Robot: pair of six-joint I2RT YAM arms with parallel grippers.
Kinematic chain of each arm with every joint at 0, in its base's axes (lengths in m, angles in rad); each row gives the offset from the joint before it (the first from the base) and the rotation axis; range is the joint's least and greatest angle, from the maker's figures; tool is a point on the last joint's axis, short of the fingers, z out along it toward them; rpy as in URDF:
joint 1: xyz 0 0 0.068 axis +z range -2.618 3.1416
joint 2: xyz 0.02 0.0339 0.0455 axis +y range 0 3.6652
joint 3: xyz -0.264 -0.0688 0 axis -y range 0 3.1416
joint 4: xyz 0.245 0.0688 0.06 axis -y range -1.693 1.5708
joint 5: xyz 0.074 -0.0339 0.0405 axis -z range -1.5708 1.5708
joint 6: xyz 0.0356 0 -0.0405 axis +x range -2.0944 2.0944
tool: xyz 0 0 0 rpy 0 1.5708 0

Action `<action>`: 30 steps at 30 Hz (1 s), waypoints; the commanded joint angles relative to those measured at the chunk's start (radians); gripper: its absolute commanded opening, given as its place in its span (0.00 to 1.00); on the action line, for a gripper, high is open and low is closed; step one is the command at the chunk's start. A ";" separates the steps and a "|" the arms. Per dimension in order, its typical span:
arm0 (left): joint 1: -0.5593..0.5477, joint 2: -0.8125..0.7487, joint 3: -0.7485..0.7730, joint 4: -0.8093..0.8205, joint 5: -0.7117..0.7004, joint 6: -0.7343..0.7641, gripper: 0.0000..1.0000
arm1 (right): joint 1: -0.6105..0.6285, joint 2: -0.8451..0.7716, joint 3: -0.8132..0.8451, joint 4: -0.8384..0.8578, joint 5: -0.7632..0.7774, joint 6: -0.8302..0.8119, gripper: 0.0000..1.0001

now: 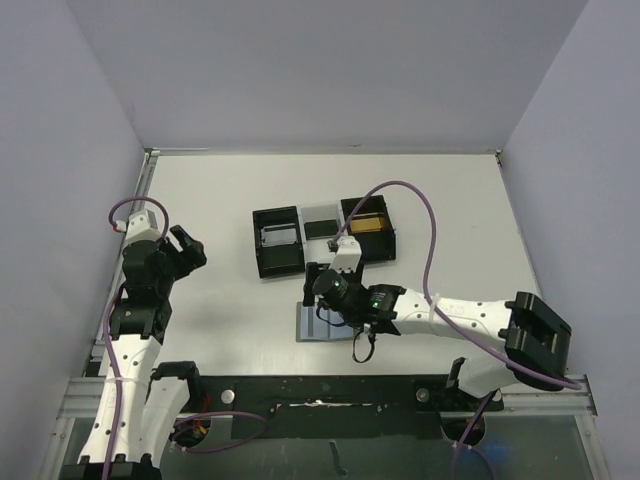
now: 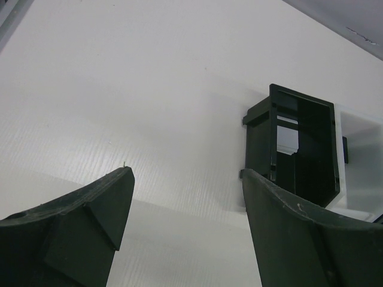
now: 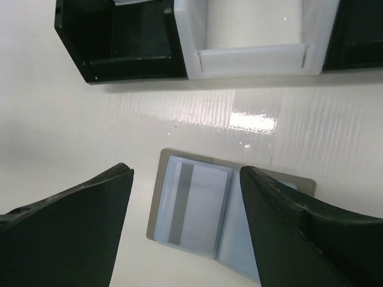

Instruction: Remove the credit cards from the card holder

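Right wrist view showed the right gripper (image 3: 185, 171) released, jaws spread above the card holder (image 3: 154, 206), which lay open on the table (image 1: 450, 220) between the tray (image 3: 251, 60) and the near edge. A card (image 3: 194, 206) seemingly lay loose on one panel, exposed for pinching. The left gripper (image 2: 187, 172) hung open and empty near the left edge, out of the way.

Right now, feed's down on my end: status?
Left gripper open, empty, off to the side. Right gripper open, over the card holder. Holder lies open, card showing on one panel. Nothing blocking; tray sits beyond.
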 commanded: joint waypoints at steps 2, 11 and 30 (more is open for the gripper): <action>0.002 -0.015 0.012 0.040 0.036 0.009 0.73 | 0.030 0.081 0.017 0.029 0.006 0.061 0.66; 0.001 0.001 0.012 0.036 0.057 0.009 0.73 | 0.072 0.232 0.075 -0.040 -0.039 0.186 0.66; 0.000 0.029 0.010 0.044 0.109 0.011 0.73 | 0.070 0.384 0.084 -0.108 -0.020 0.248 0.60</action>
